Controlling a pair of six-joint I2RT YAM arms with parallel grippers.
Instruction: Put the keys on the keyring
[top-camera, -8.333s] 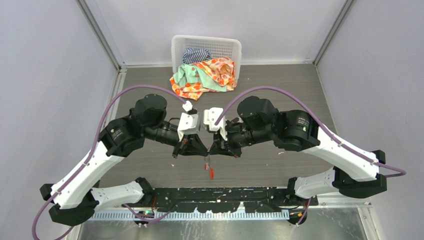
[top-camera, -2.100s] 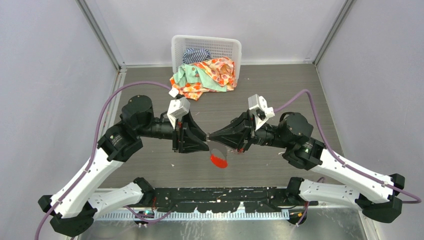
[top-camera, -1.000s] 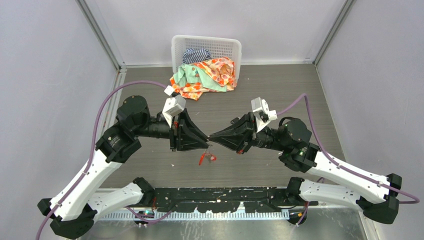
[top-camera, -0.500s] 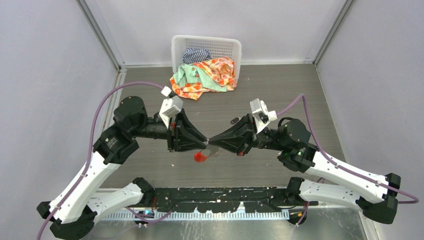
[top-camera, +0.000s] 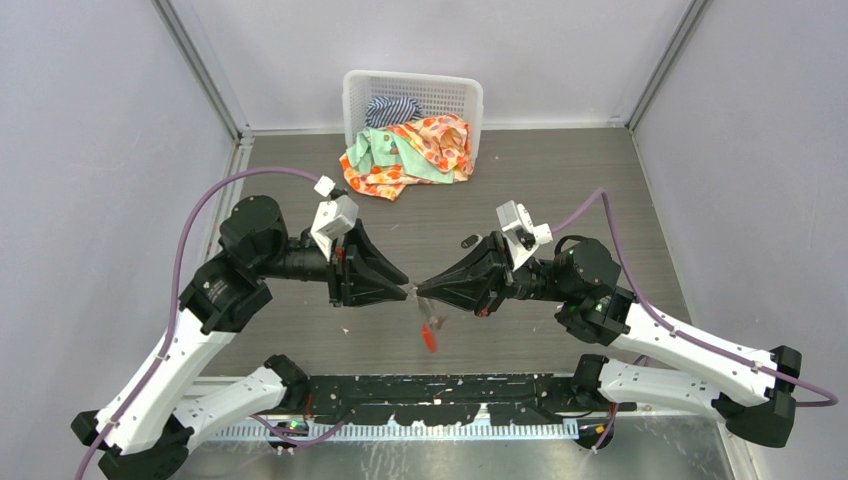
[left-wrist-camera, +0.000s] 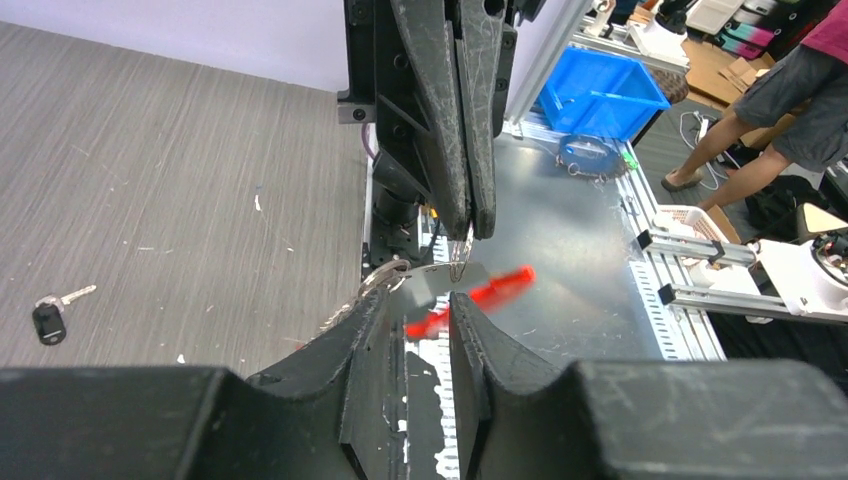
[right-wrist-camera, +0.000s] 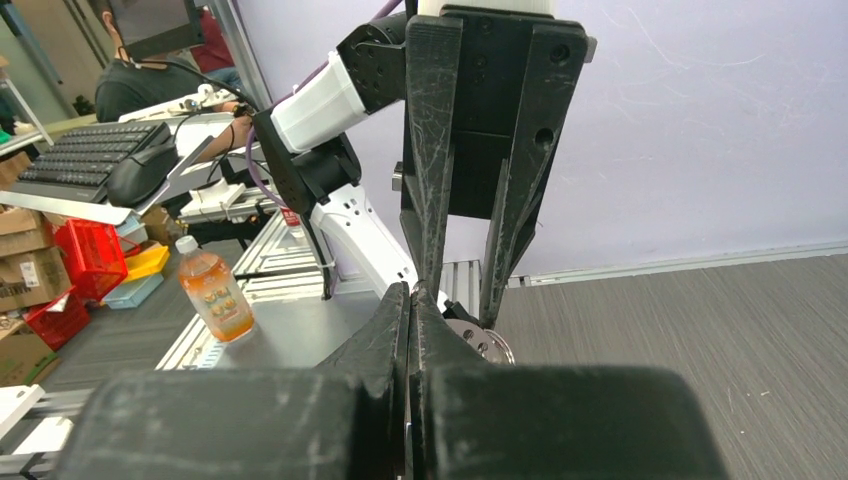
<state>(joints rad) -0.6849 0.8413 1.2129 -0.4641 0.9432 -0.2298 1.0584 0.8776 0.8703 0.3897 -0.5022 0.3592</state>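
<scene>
Over the grey wood-grain desk my right jaws, fully shut, pinch the grey metal keyring with its dangling red tag; my left jaws stand slightly parted beside it; the black-headed key lies on the desk, so I should steady the ring before fetching it.

Two grippers, one keyring, one black-headed key, one basket
</scene>
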